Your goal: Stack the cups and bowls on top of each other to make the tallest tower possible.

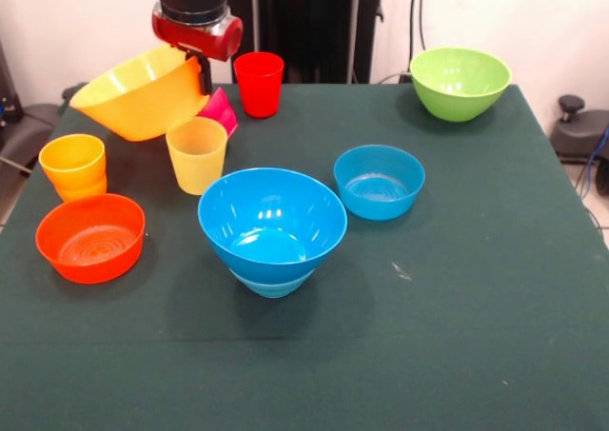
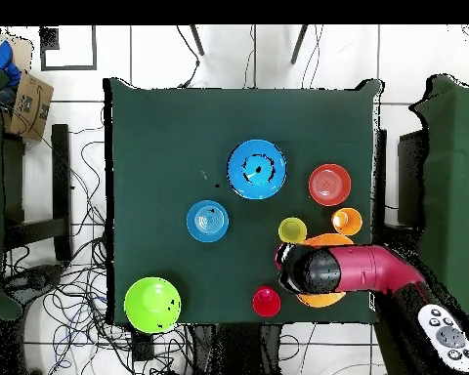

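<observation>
My gripper [image 1: 203, 73] is shut on the rim of the large yellow-orange bowl [image 1: 141, 93] and holds it tilted above the table's far left. The large blue bowl [image 1: 272, 220] sits nested on a small light-blue bowl [image 1: 272, 284] near the middle, forming a low tower. The red cup [image 1: 259, 84] stands behind, the yellow cup [image 1: 197, 154] just below the held bowl, and the orange-yellow cup [image 1: 73, 166] at the left. The magenta bowl [image 1: 222, 111] is mostly hidden behind the held bowl. In the overhead view the arm [image 2: 346, 269] covers the yellow-orange bowl [image 2: 328, 240].
A shallow orange bowl [image 1: 90, 238] lies at the left front. A small blue bowl [image 1: 379, 181] sits right of the blue stack. A lime green bowl [image 1: 460, 82] stands at the far right corner. The green table [image 1: 457, 336] extends toward the camera.
</observation>
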Controlling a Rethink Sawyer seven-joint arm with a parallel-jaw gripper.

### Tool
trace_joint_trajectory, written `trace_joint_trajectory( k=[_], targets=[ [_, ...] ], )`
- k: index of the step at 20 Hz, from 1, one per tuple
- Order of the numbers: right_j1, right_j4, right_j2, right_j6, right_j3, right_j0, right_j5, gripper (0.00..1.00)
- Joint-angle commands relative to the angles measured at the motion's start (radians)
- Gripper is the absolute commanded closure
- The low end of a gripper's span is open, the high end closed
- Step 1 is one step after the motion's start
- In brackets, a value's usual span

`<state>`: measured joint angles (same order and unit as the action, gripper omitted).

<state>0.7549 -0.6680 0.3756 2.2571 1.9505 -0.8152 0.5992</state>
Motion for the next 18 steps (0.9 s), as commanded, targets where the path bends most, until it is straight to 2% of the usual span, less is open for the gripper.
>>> trace_joint_trajectory(
  k=[1, 5, 11, 18],
  targets=[
    [0.03, 0.032, 0.092, -0.194, -0.029, 0.017, 0.114, 1.0],
    [0.059, 0.052, 0.111, -0.206, -0.023, 0.008, 0.144, 1.0],
    [0.193, 0.14, 0.155, -0.261, -0.006, -0.008, 0.285, 1.0],
    [0.2, 0.17, 0.183, -0.234, -0.054, 0.007, 0.348, 1.0]
  ],
)
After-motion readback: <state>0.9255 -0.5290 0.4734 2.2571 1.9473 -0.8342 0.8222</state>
